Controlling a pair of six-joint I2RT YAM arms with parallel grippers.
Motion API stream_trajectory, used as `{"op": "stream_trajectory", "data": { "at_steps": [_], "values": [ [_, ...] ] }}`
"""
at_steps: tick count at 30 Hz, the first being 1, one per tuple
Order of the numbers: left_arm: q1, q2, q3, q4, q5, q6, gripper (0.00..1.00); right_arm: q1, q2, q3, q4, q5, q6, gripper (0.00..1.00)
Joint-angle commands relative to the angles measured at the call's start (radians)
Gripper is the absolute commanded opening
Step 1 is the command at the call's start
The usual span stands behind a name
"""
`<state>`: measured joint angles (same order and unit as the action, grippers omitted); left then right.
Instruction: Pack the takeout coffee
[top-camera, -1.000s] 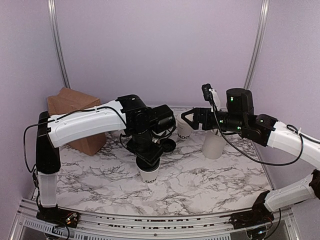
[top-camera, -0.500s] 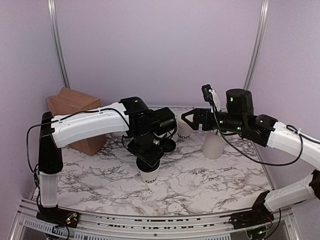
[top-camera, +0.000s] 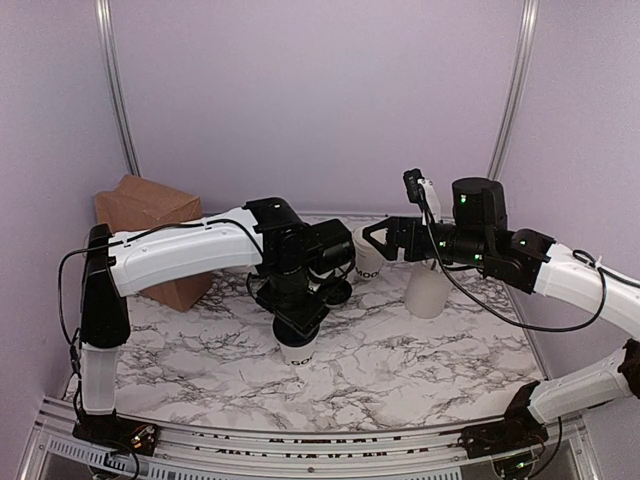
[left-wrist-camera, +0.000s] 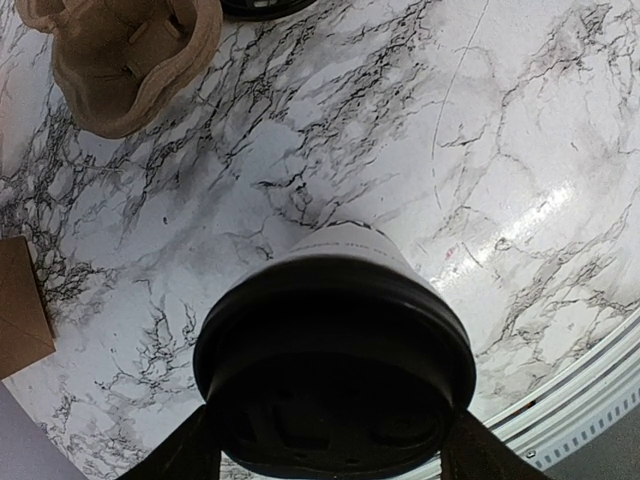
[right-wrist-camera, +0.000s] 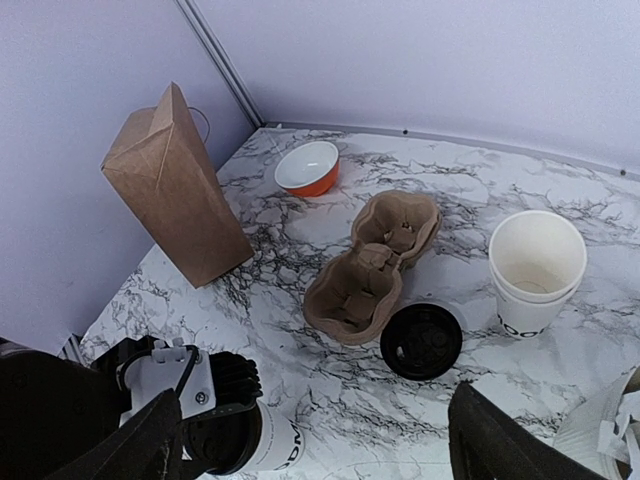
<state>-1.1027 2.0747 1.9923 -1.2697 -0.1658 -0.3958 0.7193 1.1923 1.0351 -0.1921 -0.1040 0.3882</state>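
Two arms reach over the marble table (top-camera: 420, 360). The left gripper (top-camera: 298, 325) points straight down on top of the takeout coffee (top-camera: 298, 350). In the left wrist view we see its fingers (left-wrist-camera: 172, 462) on both sides of the black lid (left-wrist-camera: 335, 370), pinching it at the rim. The cup is upright in the front middle part of the table, with dark letters on its white side. We cannot tell if its bottom rests on the table or hangs just above it.

The right gripper (top-camera: 375, 240) is up in the air, away from the coffee. Its jaws are spread wide with nothing between them.

Behind the coffee and apart from it lies a cardboard cup tray (right-wrist-camera: 370, 265). A loose lid (right-wrist-camera: 421, 340) lies flat just beside the tray, between it and the stacked white cups (right-wrist-camera: 535, 265). An orange bowl (right-wrist-camera: 308, 167) sits near the back wall. A brown paper bag (right-wrist-camera: 175, 190) stands at the left side. A tall white tube (top-camera: 428, 290) stands below the right arm.
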Motion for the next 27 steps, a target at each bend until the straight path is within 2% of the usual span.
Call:
{"op": "stream_trajectory", "data": {
  "at_steps": [1,16,19,23,27],
  "values": [
    [-0.004,0.022,0.015,-0.039,-0.003,0.012,0.75,-0.011,-0.026,0.003,0.007,-0.003,-0.011,0.89],
    [-0.004,-0.003,0.042,-0.038,-0.031,-0.001,0.92,-0.011,-0.02,0.016,-0.009,-0.012,-0.009,0.9],
    [-0.004,-0.025,0.047,-0.028,-0.042,-0.008,0.98,-0.01,-0.003,0.031,-0.032,-0.015,-0.012,0.91],
    [-0.003,-0.078,0.022,0.026,-0.046,-0.015,0.99,0.007,0.028,0.062,-0.078,0.007,-0.021,0.99],
    [0.009,-0.163,-0.059,0.114,-0.048,-0.033,0.99,0.041,0.057,0.089,-0.111,0.043,-0.024,1.0]
  ]
}}
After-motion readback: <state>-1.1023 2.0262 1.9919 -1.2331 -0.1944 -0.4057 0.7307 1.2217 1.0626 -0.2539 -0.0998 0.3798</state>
